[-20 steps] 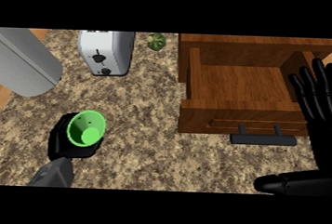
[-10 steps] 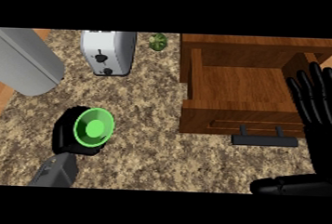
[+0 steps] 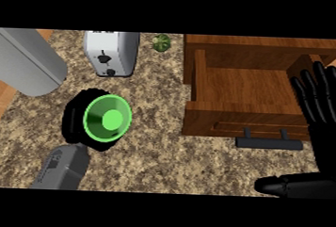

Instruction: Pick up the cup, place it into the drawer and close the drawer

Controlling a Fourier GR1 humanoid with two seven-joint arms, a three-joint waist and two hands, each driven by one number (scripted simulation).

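A green cup (image 3: 107, 119) is held above the speckled counter at the left, its open mouth turned toward me. My left hand (image 3: 77, 116) is curled round it from behind, so only black edges of the hand show around the cup's rim. The wooden drawer (image 3: 248, 90) stands pulled open at the right, its inside bare, with a dark handle (image 3: 268, 142) on its front. My right hand (image 3: 322, 104) rests open, fingers up, at the right edge over the drawer's right side.
A white toaster (image 3: 111, 52) stands at the back, left of the drawer. A large grey rounded object (image 3: 23, 61) fills the back left corner. A small green item (image 3: 161, 42) lies behind the toaster's right side. Speckled counter (image 3: 169, 158) spreads in front of the drawer.
My left hand has lifted the cup up and slightly right, and the cup now looks larger with its mouth facing me. The right hand has drifted a little.
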